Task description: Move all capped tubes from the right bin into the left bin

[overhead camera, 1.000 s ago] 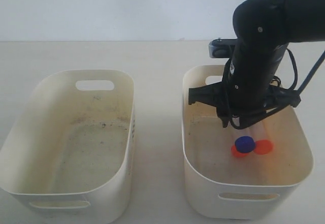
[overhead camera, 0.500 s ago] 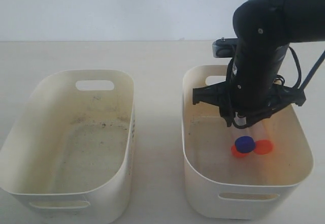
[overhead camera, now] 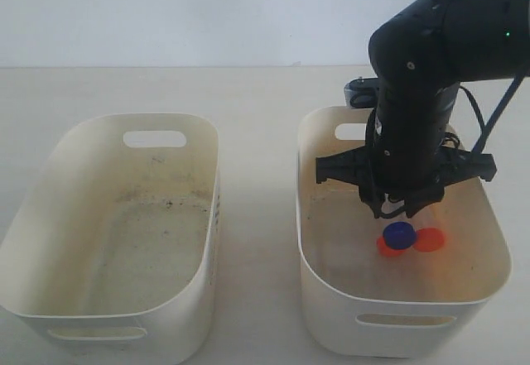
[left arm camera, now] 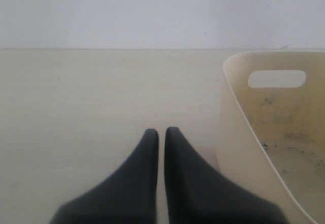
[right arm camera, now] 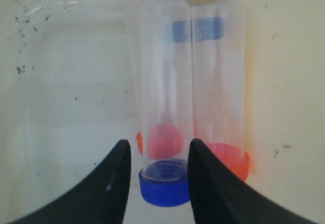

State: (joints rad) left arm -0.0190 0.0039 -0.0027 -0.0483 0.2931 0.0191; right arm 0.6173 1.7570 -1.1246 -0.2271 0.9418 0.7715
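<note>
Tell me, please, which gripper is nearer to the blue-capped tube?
Right. The right gripper straddles the blue-capped tube inside the right bin; the left gripper sits over the table, outside the left bin.

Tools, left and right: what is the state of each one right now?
Left tool: shut, holding nothing.
Right tool: open, straddling the blue-capped tube, not yet gripping it.

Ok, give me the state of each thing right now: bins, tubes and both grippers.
blue-capped tube: capped, lying in the right bin.
orange-capped tubes: capped, lying in the right bin.
left bin: no tubes inside.
right gripper: open, fingers either side of the blue-capped tube.
left gripper: shut, holding nothing.
</note>
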